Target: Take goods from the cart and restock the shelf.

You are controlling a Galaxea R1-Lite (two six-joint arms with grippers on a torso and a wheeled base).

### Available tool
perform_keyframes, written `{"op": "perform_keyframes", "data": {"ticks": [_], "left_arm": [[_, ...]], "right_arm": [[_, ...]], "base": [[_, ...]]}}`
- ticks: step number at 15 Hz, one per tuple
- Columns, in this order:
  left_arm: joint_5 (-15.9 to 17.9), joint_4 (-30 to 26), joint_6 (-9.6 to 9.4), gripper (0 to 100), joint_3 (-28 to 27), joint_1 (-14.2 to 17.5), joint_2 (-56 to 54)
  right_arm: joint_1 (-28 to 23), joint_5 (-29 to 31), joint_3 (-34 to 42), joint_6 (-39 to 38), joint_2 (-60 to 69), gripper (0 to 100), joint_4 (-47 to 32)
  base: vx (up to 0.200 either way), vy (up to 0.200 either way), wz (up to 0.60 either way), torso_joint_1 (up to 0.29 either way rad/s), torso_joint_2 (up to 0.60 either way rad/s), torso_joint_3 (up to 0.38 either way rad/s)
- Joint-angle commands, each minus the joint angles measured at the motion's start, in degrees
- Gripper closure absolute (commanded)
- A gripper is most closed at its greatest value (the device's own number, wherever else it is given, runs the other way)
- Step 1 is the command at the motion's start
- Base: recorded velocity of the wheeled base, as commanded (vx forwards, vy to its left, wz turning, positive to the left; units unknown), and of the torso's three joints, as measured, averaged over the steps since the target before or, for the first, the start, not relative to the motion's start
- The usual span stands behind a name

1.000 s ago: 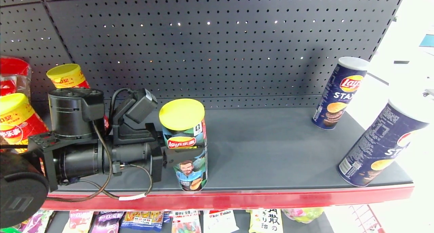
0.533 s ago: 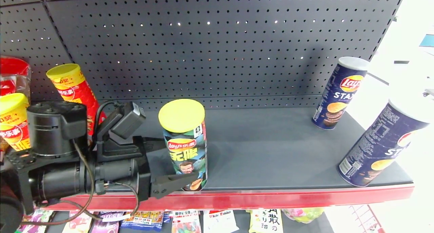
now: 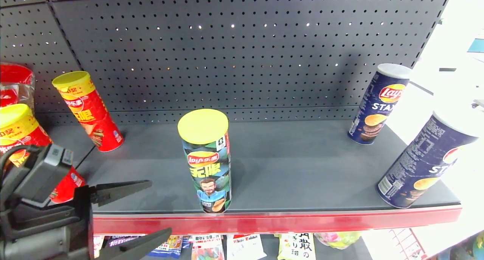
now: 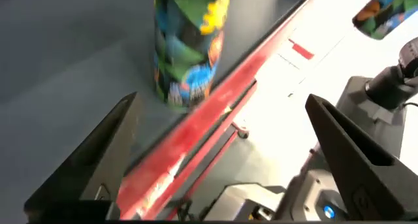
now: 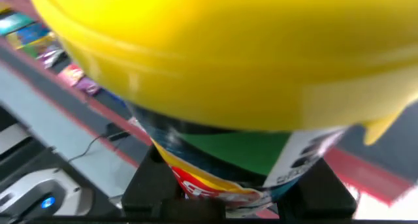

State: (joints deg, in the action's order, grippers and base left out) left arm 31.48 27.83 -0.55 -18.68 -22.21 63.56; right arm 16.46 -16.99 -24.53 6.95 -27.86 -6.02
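Now the left tool (image 3: 160, 207) had let go of the green chip can (image 3: 206, 165). A moment before it had held that can. Then it pulled back past the front edge of the shelf (image 3: 302, 165), near the left front corner, with its fingers spread wide and nothing between them. The can stood up straight, alone, right at the front edge near the middle. So that one looked done, I think. The right tool (image 5: 232, 191) gripped a second chip can (image 5: 228, 61) with a yellow lid, likely the next to go up. That can hid most of its fingers. Bright light swallowed the top of the blue chip can (image 3: 423, 165) at the right front corner. The left tool covered part of a red chip can (image 3: 26, 137).
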Motion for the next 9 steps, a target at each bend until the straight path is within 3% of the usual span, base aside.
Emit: {"op": "perform_keyframes", "data": {"ticks": [1,3,5,9], "left_arm": [[-2.21,-9.73,0.55,0,1.1,0.24,-14.69],[-3.18,-18.08,0.64,0,0.13,0.33,-21.37],[-5.64,-22.29,0.64,0,-1.71,0.24,-24.45],[-8.01,-23.88,0.9,0,-3.21,0.33,-26.12]], "right_arm": [[9.73,-1.99,-10.63,2.37,-16.79,100,0.13],[14.3,-1.99,-18.8,2.46,-26.11,100,0.31],[17.82,-2.08,-25.66,2.37,-34.37,100,0.49],[19.49,-1.73,-31.81,2.37,-47.82,100,9.27]], "base": [[0.0,0.0,0.0,0.0,0.0,0.0],[0.0,0.0,0.0,0.0,0.0,0.0],[0.0,0.0,0.0,0.0,0.0,0.0],[0.0,0.0,0.0,0.0,0.0,0.0]]}}
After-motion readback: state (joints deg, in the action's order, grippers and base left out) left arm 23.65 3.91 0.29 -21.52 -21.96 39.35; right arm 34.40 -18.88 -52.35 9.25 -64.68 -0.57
